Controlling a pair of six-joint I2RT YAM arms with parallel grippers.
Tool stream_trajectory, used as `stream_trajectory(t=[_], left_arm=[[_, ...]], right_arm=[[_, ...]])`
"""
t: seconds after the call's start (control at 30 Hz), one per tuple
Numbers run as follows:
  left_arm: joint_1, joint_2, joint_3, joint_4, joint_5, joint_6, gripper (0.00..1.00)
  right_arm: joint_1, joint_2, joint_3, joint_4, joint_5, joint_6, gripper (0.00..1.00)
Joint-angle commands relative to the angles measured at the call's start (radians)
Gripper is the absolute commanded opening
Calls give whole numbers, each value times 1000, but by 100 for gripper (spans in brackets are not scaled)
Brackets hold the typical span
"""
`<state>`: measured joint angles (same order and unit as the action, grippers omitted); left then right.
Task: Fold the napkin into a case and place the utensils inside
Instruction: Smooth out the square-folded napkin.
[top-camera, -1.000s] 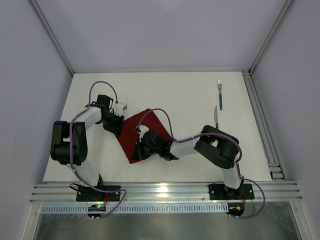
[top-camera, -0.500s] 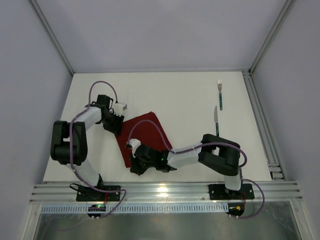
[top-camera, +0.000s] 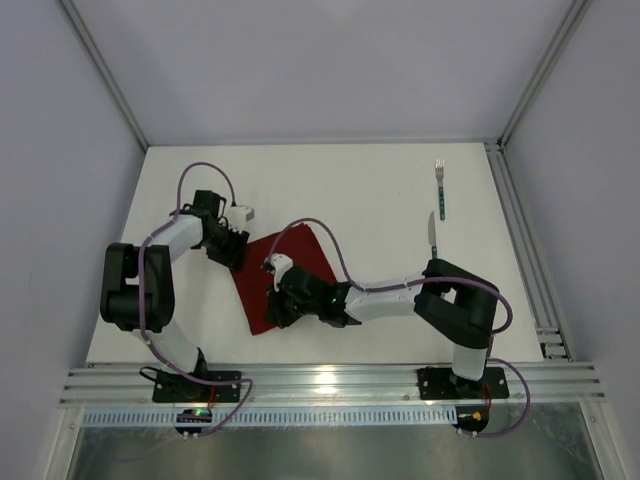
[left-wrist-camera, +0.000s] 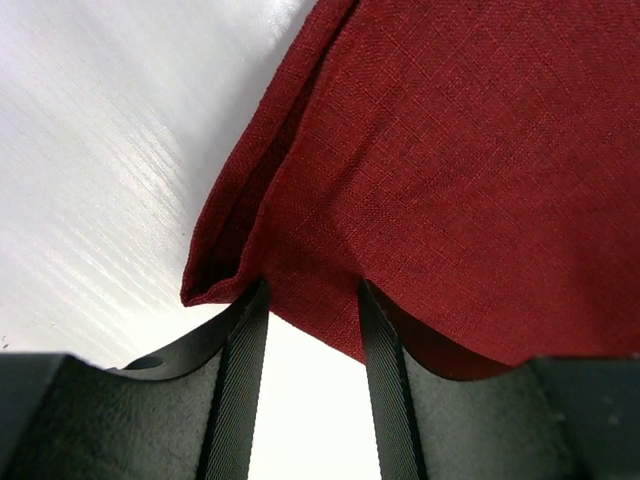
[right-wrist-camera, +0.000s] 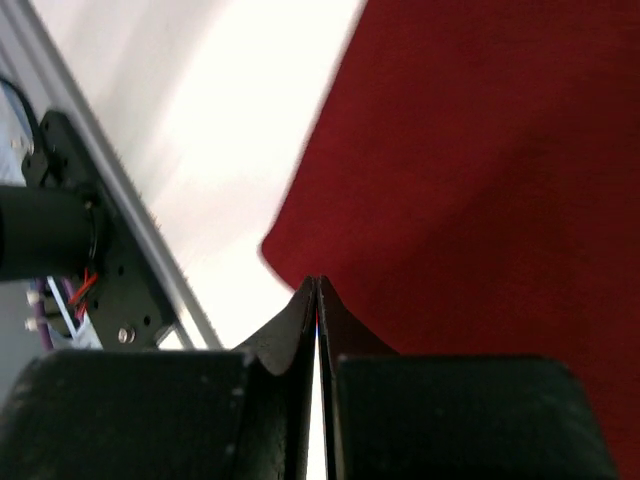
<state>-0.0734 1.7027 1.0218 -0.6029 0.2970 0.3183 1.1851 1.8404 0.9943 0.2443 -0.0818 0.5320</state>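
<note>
Fingers of the right hand (right-wrist-camera: 317, 285) pressed shut, tips at the near edge of the napkin (right-wrist-camera: 480, 170); I cannot tell if a layer is pinched. Left hand (left-wrist-camera: 312, 290) part open, gripping nothing I can see, at its folded left edge on the desk (left-wrist-camera: 90, 150). Cloth judged light and limp: take corners or fold edges.
</note>
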Motion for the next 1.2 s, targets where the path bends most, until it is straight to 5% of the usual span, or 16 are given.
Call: stream_trajectory(t=[0.0,0.27,0.47,0.67,1.17], left_arm=[[1,-31,-19,23,39,16,44],[-15,-161,-15,-84,151,85,49],[-216,-238,-103,-274,143,206,49],[-388,-226,-198,-210,19,188,46],[-447,-126,-221,-106,-79,173,41]], right_arm=[[-91,-20,-80,105,-30,115,4],[-151,-42,-206,182,-52,244,4],[-156,-101,-282,210,-18,319,4],[-199,-151,-347,247,11,402,4],[-427,-346,-632,245,56,434,4]])
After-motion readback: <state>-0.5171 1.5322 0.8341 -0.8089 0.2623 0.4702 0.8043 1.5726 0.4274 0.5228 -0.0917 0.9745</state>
